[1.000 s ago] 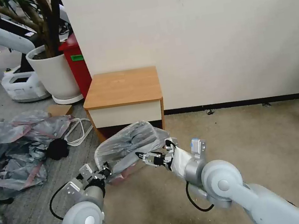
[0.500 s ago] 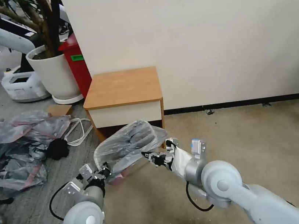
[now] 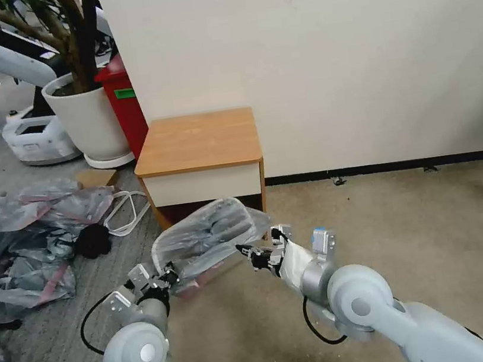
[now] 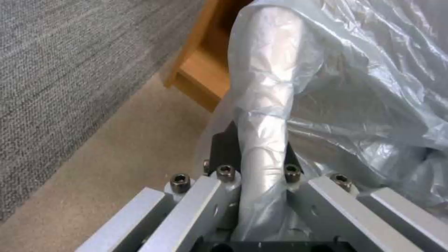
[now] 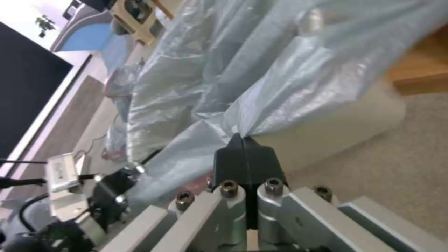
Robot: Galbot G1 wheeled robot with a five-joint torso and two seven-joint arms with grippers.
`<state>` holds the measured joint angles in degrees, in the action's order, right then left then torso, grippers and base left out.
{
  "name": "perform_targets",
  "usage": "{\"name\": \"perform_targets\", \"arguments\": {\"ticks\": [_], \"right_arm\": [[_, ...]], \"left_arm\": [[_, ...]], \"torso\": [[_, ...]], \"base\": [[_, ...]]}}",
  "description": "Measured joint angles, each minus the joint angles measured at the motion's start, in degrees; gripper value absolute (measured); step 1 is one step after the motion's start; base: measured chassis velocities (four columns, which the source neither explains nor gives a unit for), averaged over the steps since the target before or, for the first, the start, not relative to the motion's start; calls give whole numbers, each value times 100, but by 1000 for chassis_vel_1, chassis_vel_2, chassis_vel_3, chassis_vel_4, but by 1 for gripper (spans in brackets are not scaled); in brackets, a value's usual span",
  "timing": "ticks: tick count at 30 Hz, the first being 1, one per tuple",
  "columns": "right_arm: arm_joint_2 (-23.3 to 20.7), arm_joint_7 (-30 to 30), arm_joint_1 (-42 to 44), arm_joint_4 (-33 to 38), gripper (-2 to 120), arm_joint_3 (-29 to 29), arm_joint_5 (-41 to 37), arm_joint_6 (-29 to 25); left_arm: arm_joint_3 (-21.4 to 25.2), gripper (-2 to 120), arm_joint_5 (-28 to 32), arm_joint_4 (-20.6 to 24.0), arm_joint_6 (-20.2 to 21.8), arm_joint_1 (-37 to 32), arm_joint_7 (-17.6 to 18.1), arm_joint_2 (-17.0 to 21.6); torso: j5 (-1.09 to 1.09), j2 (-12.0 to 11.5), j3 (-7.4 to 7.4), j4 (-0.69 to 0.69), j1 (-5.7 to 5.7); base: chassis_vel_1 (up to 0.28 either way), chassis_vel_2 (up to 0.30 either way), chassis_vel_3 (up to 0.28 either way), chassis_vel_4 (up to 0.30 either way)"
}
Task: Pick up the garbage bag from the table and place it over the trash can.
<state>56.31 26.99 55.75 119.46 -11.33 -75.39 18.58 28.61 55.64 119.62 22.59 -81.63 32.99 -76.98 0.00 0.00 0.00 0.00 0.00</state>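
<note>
The garbage bag (image 3: 207,234), thin grey plastic with a pinkish-red strip, is stretched between both grippers low in front of the table (image 3: 197,142). My left gripper (image 3: 167,273) is shut on the bag's near-left edge; in the left wrist view its black fingers (image 4: 224,147) clamp a bag-wrapped ridge. My right gripper (image 3: 245,250) is shut on the near-right edge, its fingertips (image 5: 233,154) pressed together on a pinch of film. The beige trash can (image 5: 341,122) sits beneath the plastic, its side showing in the right wrist view; its pale rim shows through the bag in the head view.
A heap of grey-pink bags (image 3: 21,236) lies on the floor to the left, with a white cable (image 3: 126,212) beside it. A white plant pot (image 3: 86,119) and a red bin (image 3: 122,102) stand behind the table. Open carpet (image 3: 409,223) stretches to the right.
My right gripper has closed on the bag's edge, and the bag's mouth looks about the same. The left gripper has hardly moved.
</note>
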Motion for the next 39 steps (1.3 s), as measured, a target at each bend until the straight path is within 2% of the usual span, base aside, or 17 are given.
{"name": "perform_targets", "arguments": {"ticks": [8, 13, 20, 22, 23, 25, 28, 32, 33, 36, 37, 39], "right_arm": [[-23, 120, 43, -326, 0, -88, 348, -16], [-39, 173, 23, -380, 0, -72, 427, -57], [-178, 120, 104, 40, 3, -26, 315, -42], [-229, 23, 204, 301, 15, 0, 129, -27], [-229, 23, 204, 301, 15, 0, 129, -27], [-213, -34, 212, 408, 25, 74, -124, -28], [-143, -25, 151, 418, 32, 137, -351, -26], [116, 187, -4, 344, 50, 329, -797, 102], [116, 187, -4, 344, 50, 329, -797, 102], [264, 372, -48, 280, 65, 417, -990, 211], [264, 372, -48, 280, 65, 417, -990, 211], [321, 493, -45, 276, 75, 421, -1005, 307]], "left_arm": [[110, 3, 392, 97, -62, 107, 54, -10], [116, 3, 388, 109, -55, 96, 64, 23], [167, 3, 359, -35, -53, 201, 64, 58], [178, 3, 350, -103, -53, 296, 64, 84], [178, 3, 350, -103, -53, 296, 64, 84], [179, 3, 349, -122, -53, 331, 64, 100], [176, 3, 346, -117, -53, 318, 63, 103], [162, 3, 300, -40, -53, 181, 25, 96], [162, 3, 300, -40, -53, 181, 25, 96], [159, 3, 228, -14, -53, 105, -28, 103], [159, 3, 228, -14, -53, 105, -28, 103], [150, 3, 185, -8, -53, 89, -51, 108]], "torso": [[1, 0, 0, -1, 0], [1, 0, 0, 0, 0], [0, 0, 0, 0, 0], [0, 0, 0, -1, 0], [0, 0, 0, -1, 0], [0, 0, 0, -1, 0], [0, 0, 0, -1, 0], [0, 0, 0, 1, 0], [0, 0, 0, 1, 0], [0, 0, 0, 0, 0], [0, 0, 0, 0, 0], [0, 0, 0, 0, 0]], "base": [[0, 0, 0, 0], [0, 0, 0, 0], [0, 0, 0, 0], [0, 0, 0, 0], [0, 0, 0, 0], [0, 0, 0, 0], [0, 0, 0, 0], [0, 0, 0, 0], [0, 0, 0, 0], [0, 0, 0, 0], [0, 0, 0, 0], [0, 0, 0, 0]]}}
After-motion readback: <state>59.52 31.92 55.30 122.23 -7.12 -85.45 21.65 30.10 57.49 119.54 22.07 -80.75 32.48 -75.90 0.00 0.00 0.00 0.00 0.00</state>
